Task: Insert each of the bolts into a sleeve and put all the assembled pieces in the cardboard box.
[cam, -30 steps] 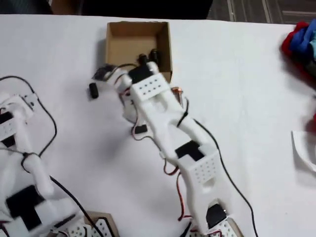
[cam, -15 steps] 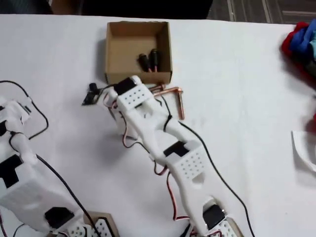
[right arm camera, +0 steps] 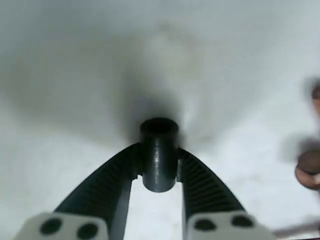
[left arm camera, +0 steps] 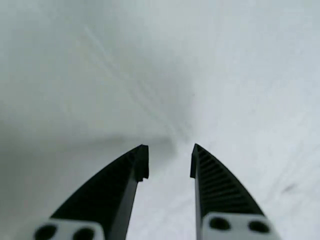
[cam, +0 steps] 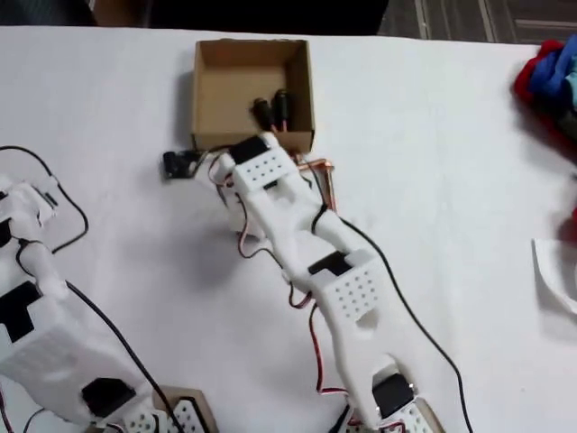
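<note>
Table (cam: 451,180) is lying free across the frame's right; at upper centre the box (cam: 209,141) and bolts (cam: 330,189) are crowding the right arm (cam: 297,225).

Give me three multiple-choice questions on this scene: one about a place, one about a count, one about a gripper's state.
1. Where do the copper-coloured bolts lie relative to the cardboard box?
A. inside it
B. on the table, just outside the wall nearest the arms
C. balanced on its rim

2. How many black pieces lie in the box?
A. none
B. five
C. two

3. The right gripper is:
A. shut on a black sleeve
B. open and empty
C. shut on a bolt

Answers:
1 B: the high view shows them on the table beside that wall.
2 C: two sit side by side on the box floor.
3 A: in the right wrist view its jaws clamp the sleeve.
</note>
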You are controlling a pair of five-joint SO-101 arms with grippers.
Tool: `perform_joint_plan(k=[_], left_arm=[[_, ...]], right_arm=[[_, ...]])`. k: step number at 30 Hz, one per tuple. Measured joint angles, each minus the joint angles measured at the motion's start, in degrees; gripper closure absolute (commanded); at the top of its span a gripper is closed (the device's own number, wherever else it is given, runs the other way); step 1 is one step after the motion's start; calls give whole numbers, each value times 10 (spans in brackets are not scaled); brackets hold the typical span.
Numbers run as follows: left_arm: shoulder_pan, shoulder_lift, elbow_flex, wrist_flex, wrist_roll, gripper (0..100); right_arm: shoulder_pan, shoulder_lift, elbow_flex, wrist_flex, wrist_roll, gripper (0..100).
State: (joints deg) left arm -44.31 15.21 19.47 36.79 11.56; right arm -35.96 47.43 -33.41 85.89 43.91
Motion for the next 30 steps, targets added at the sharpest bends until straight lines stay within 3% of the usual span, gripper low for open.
perform_joint_plan(k=[6,12,18,30], left_arm=[[0,0,0,0,0,842],[0,0,0,0,0,842],[0,0,0,0,0,842],[0,0,0,0,0,842]], right_arm=[[0,1,0,-2,-15,973],[-4,4,-15,-4,-78,774],[-5,8,-33,-22,-98,820],[0,36,-51,-28,-99,822]])
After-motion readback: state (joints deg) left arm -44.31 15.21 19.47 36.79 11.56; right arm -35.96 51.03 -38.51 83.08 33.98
